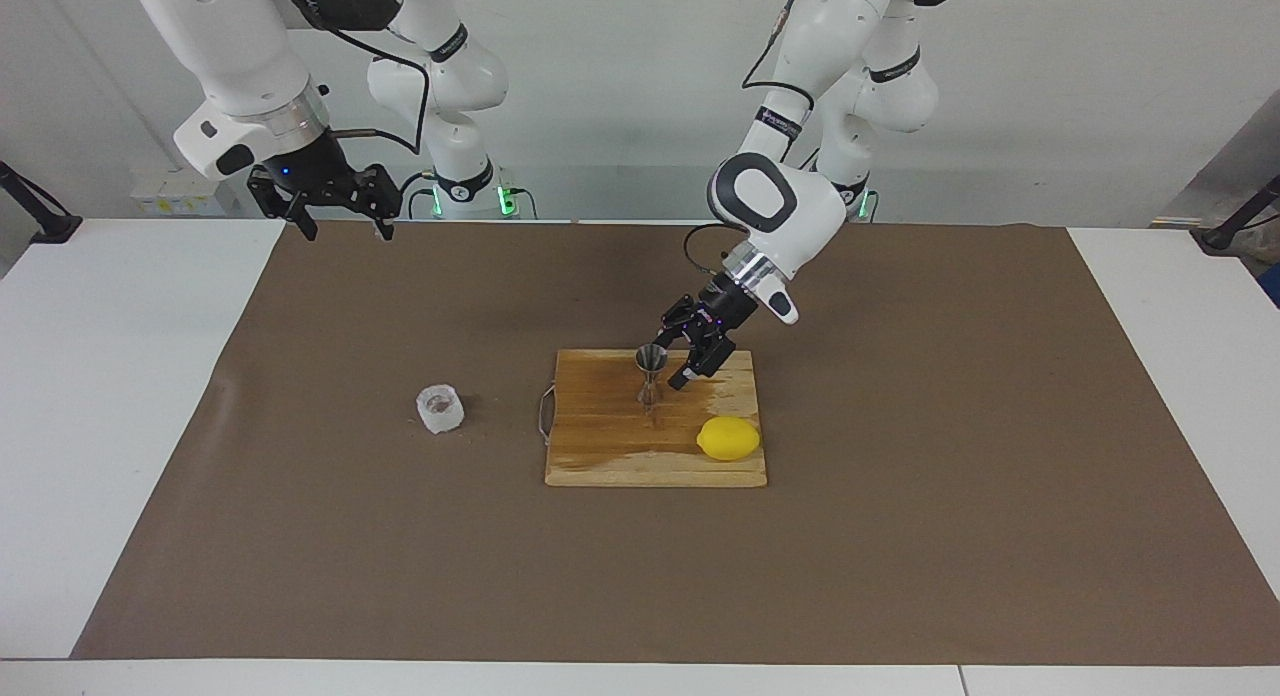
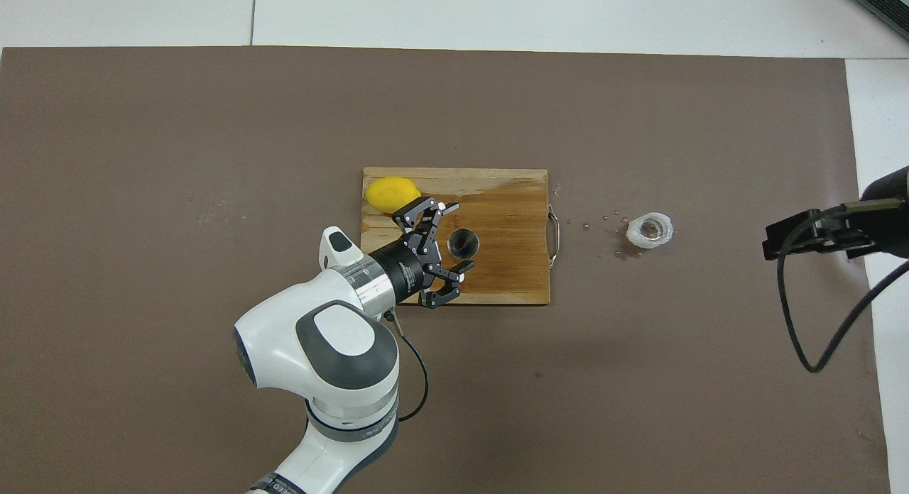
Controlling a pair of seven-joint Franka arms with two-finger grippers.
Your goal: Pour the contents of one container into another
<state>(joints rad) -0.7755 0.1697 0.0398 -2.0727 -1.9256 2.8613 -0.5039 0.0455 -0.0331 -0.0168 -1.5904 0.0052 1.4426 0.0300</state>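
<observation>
The shiny hourglass jigger (image 1: 651,376) (image 2: 463,243) stands upright on the wooden cutting board (image 1: 610,451) (image 2: 511,284). My left gripper (image 1: 674,361) (image 2: 459,236) hangs open and tilted beside the jigger's top, on the side toward the left arm's end, with one finger either side of the rim and nothing gripped. The squat whitish cup (image 1: 440,408) (image 2: 650,230) sits on the brown mat toward the right arm's end, off the board. My right gripper (image 1: 346,230) (image 2: 781,235) waits open, high above the mat's edge by the robots.
A yellow lemon (image 1: 728,438) (image 2: 391,194) lies on the board's corner farthest from the robots, at the left arm's end. The board has a wire handle (image 2: 554,235) facing the cup and a dark wet patch. Small droplets (image 2: 603,231) dot the mat between handle and cup.
</observation>
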